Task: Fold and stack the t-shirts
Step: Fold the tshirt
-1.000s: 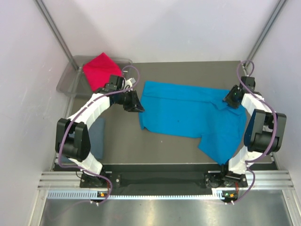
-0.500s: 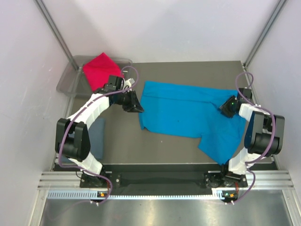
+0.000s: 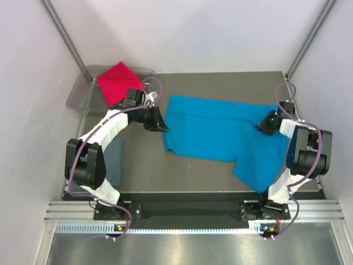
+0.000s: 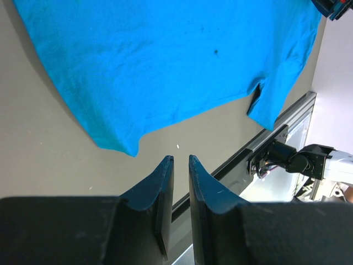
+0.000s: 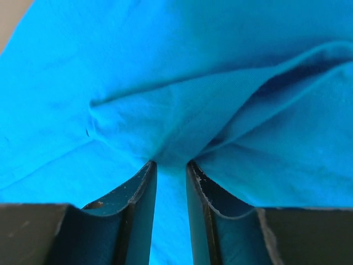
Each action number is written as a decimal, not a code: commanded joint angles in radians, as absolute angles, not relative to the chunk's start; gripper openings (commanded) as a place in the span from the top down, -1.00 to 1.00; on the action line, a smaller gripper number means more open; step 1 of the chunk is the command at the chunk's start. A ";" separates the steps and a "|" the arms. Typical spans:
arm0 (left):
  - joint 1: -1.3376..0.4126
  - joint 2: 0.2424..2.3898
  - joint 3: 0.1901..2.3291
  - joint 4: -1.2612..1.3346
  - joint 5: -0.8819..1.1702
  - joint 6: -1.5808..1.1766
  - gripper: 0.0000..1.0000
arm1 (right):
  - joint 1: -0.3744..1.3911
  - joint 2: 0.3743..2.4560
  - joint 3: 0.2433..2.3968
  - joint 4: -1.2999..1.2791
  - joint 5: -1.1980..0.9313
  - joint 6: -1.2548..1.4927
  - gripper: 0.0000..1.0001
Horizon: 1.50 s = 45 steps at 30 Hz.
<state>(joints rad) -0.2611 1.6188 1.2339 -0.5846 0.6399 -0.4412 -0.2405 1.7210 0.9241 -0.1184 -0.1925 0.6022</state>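
Pinch on the blue shirt [image 5: 99, 66]: the right gripper [image 5: 171, 164] has a ridge of cloth gathered between its nearly closed jaws, with creases fanning out ahead of the tips. It looks like a thin bite, so I'd want the grip firm before any lift. The left gripper [image 4: 179, 160] hovers over the bare table [image 4: 33, 143], its jaws a narrow slit apart and holding nothing. The shirt's corner lies just ahead of those tips, the natural spot to grab so both ends travel together. As for room, the wall stands close outside the right jaws and the table's near edge sits right at the blue shirt's lowest tip. Between the two grippers it's open. The red shirt [image 3: 117, 81] sits in the tray [image 3: 77, 98] behind the left jaws, and the grey shirt [image 3: 114, 157] lies well back by that arm's base.
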 commanded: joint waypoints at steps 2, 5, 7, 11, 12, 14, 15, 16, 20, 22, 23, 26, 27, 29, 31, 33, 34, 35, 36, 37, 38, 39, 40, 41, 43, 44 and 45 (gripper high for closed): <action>-0.253 1.606 1.230 -0.555 0.667 -0.439 0.56 | -0.249 1.755 0.976 -0.092 -0.179 0.577 0.44; -0.253 1.608 1.232 -0.554 0.667 -0.439 0.56 | -0.248 1.767 0.982 -0.098 -0.176 0.568 0.49; -0.253 1.608 1.233 -0.555 0.666 -0.440 0.55 | -0.248 1.769 0.982 -0.101 -0.175 0.563 0.53; -0.253 1.609 1.233 -0.549 0.670 -0.448 0.56 | -0.248 1.769 1.018 -0.149 -0.169 0.549 0.78; -0.253 1.609 1.233 -0.549 0.670 -0.449 0.55 | -0.247 1.766 1.026 -0.181 -0.167 0.546 0.85; -0.253 1.609 1.233 -0.546 0.673 -0.449 0.56 | -0.249 1.749 1.046 -0.216 -0.163 0.546 1.00; -0.252 1.609 1.235 -0.545 0.672 -0.451 0.56 | -0.249 1.740 1.048 -0.248 -0.164 0.561 1.00; -0.252 1.611 1.233 -0.545 0.673 -0.451 0.56 | -0.249 1.718 1.046 -0.259 -0.166 0.571 1.00; -0.252 1.614 1.226 -0.529 0.675 -0.459 0.56 | -0.247 1.677 1.028 -0.314 -0.176 0.614 1.00; -0.252 1.617 1.223 -0.522 0.676 -0.463 0.56 | -0.249 1.660 1.002 -0.321 -0.190 0.653 1.00; -0.252 1.618 1.220 -0.519 0.676 -0.465 0.55 | -0.247 1.657 0.994 -0.319 -0.195 0.667 1.00; -0.252 1.620 1.210 -0.506 0.690 -0.474 0.56 | -0.245 1.649 0.970 -0.327 -0.206 0.715 1.00; -0.253 1.618 1.207 -0.502 0.693 -0.476 0.56 | -0.245 1.643 0.962 -0.318 -0.221 0.741 1.00; -0.252 1.618 1.200 -0.494 0.693 -0.479 0.56 | -0.238 1.631 0.950 -0.319 -0.219 0.761 1.00; -0.252 1.618 1.198 -0.497 0.690 -0.476 0.56 | -0.233 1.620 0.939 -0.325 -0.209 0.791 1.00; -0.252 1.617 1.196 -0.502 0.692 -0.472 0.56 | -0.226 1.618 0.927 -0.319 -0.206 0.825 1.00; -0.250 1.615 1.195 -0.503 0.690 -0.469 0.56 | -0.224 1.617 0.916 -0.318 -0.204 0.840 1.00; -0.250 1.615 1.196 -0.506 0.689 -0.468 0.56 | -0.218 1.618 0.910 -0.313 -0.204 0.851 1.00; -0.250 1.612 1.197 -0.505 0.689 -0.465 0.56 | -0.216 1.617 0.905 -0.311 -0.203 0.880 1.00; -0.247 1.611 1.197 -0.508 0.687 -0.462 0.56 | -0.213 1.612 0.896 -0.313 -0.198 0.894 1.00; -0.245 1.611 1.193 -0.509 0.686 -0.460 0.56 | -0.206 1.606 0.890 -0.314 -0.192 0.906 1.00; -0.245 1.609 1.193 -0.509 0.686 -0.462 0.56 | -0.201 1.592 0.884 -0.314 -0.177 0.934 1.00; -0.244 1.608 1.192 -0.512 0.687 -0.459 0.56 | -0.196 1.588 0.873 -0.313 -0.169 0.946 1.00; -0.242 1.606 1.189 -0.511 0.687 -0.459 0.56 | -0.189 1.580 0.868 -0.313 -0.164 0.959 1.00; -0.239 1.603 1.184 -0.511 0.687 -0.457 0.56 | -0.176 1.565 0.859 -0.319 -0.149 0.989 1.00; -0.239 1.603 1.184 -0.511 0.689 -0.456 0.56 | -0.173 1.563 0.858 -0.319 -0.147 1.006 1.00; -0.236 1.605 1.183 -0.511 0.690 -0.454 0.56 | -0.169 1.559 0.853 -0.319 -0.141 1.015 0.99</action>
